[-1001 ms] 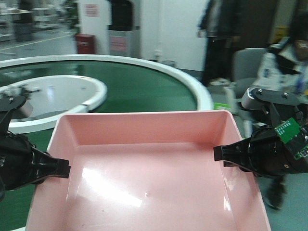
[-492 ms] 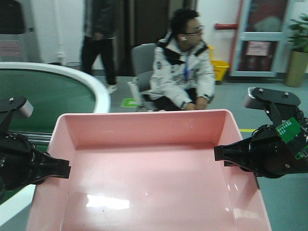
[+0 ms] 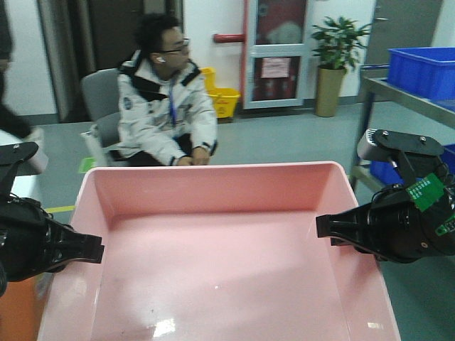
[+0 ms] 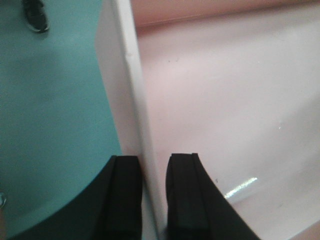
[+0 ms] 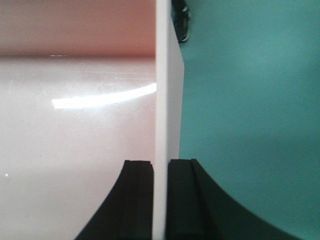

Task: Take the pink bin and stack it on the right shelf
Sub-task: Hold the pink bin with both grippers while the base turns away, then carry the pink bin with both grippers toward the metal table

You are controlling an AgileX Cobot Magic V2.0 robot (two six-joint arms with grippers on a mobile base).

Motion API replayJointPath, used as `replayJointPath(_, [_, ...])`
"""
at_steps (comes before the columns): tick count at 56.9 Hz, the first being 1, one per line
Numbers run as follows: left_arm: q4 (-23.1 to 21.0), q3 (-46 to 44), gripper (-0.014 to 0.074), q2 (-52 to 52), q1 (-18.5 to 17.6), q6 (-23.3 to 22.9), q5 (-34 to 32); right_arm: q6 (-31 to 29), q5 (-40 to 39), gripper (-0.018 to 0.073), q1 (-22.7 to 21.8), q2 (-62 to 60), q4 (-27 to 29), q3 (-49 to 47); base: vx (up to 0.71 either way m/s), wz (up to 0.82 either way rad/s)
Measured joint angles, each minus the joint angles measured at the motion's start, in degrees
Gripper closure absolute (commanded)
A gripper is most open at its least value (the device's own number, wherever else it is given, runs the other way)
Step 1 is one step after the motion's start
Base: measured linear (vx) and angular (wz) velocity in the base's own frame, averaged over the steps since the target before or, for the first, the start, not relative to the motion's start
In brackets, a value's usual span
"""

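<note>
The pink bin (image 3: 213, 263) fills the lower front view, held level between my two grippers. My left gripper (image 3: 96, 250) is shut on the bin's left wall. In the left wrist view (image 4: 154, 165) its fingers stand one on each side of the pale rim (image 4: 131, 90). My right gripper (image 3: 323, 227) is shut on the bin's right wall. In the right wrist view (image 5: 160, 167) its fingers pinch the rim (image 5: 167, 75). The bin is empty. No glossy black shelf surface shows in any view.
A seated person (image 3: 167, 106) in a white jacket is straight ahead beyond the bin. A potted plant (image 3: 338, 50) stands by the back door. At the right, a grey rack (image 3: 398, 92) carries a blue crate (image 3: 423, 71), with another crate (image 3: 387, 170) below.
The whole front view has swung to the right: the green conveyor has left the view and the seated person, plant and rack with blue crates have come in. The bin stays gripped the same way.
</note>
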Motion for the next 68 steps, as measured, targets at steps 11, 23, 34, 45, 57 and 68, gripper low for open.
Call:
replayJointPath(11, [-0.21, 0.0, 0.0601, 0.0, -0.06, 0.0, 0.68, -0.05, -0.11, 0.0568, 0.0, 0.0, -0.42, 0.0, 0.29, -0.43])
replayJointPath(23, [-0.43, 0.0, 0.0601, -0.18, -0.06, 0.06, 0.99, -0.24, -0.11, 0.0568, 0.0, 0.0, -0.88, 0.0, 0.36, -0.27])
replayJointPath(34, [-0.66, 0.0, 0.0601, -0.18, -0.06, 0.12, 1.0, -0.28, -0.11, 0.0568, 0.0, 0.0, -1.44, 0.0, 0.4, -0.17])
replayJointPath(45, [-0.79, 0.0, 0.0601, -0.24, -0.06, 0.17, 1.0, -0.28, -0.11, 0.0568, 0.0, 0.0, -1.67, 0.0, 0.43, -0.09])
replayJointPath(57, [-0.85, 0.0, 0.0601, -0.24, -0.06, 0.17, 1.1, -0.41, -0.11, 0.0568, 0.0, 0.0, -1.78, 0.0, 0.47, 0.03])
replayJointPath(68, [-0.85, 0.0, 0.0601, -0.36, -0.06, 0.17, 1.4, -0.42, -0.11, 0.0568, 0.0, 0.0, -1.73, 0.0, 0.48, -0.02])
